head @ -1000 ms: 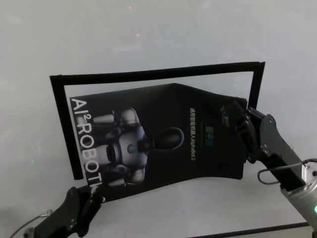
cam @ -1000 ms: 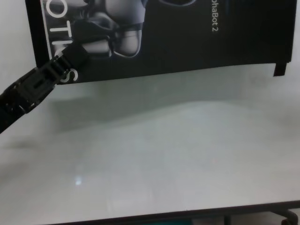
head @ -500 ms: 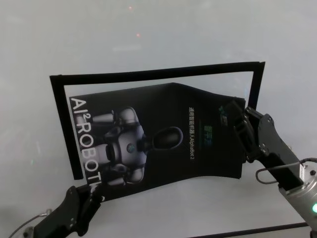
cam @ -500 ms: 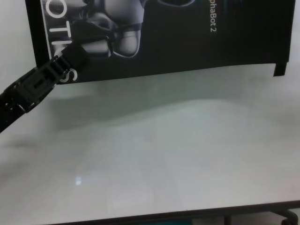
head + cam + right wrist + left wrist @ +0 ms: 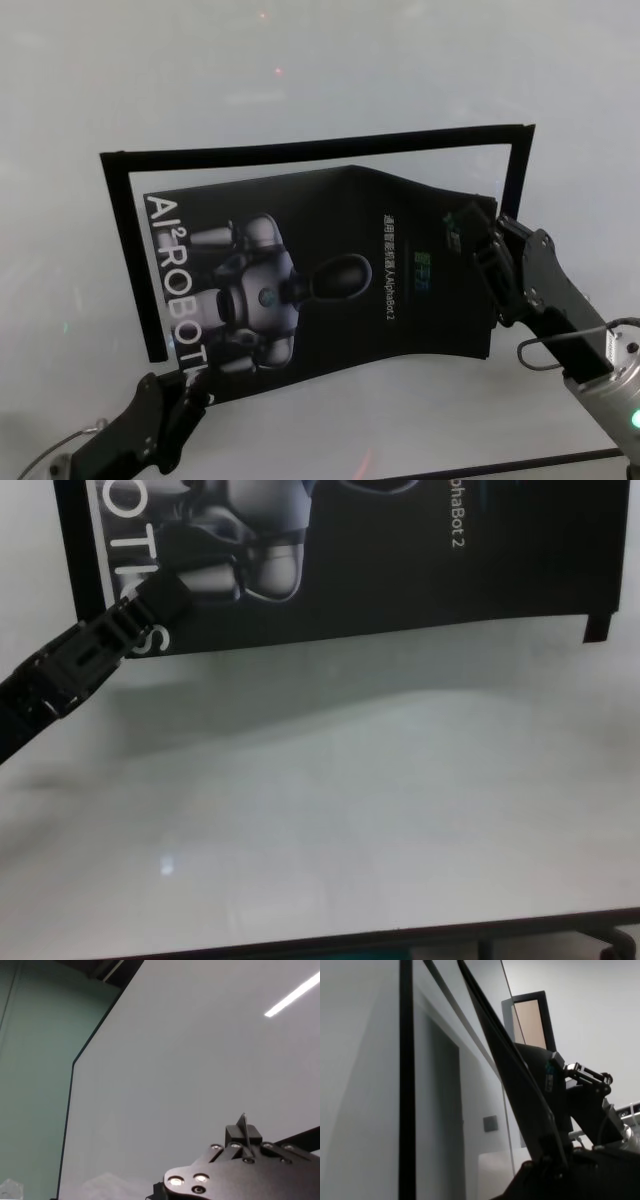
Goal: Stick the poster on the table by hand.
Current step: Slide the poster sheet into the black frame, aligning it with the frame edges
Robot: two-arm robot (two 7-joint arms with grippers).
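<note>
The poster is a black glossy sheet with a grey-white robot picture and white vertical letters. It is held a little above the white table, bowed upward toward its right end, and casts a shadow on the tabletop. My left gripper is shut on its near left corner, over the letters, as the chest view also shows. My right gripper is shut on its right edge. The left wrist view shows the poster edge-on. The right wrist view shows its thin edge between the fingers.
Narrow black strips lie on the table as a three-sided frame along the poster's far, left and right sides. The table's dark front edge runs close below. Bare white tabletop lies between the poster and that edge.
The poster has shifted slightly to the right with its left end. Both grippers keep their hold and have barely moved.
</note>
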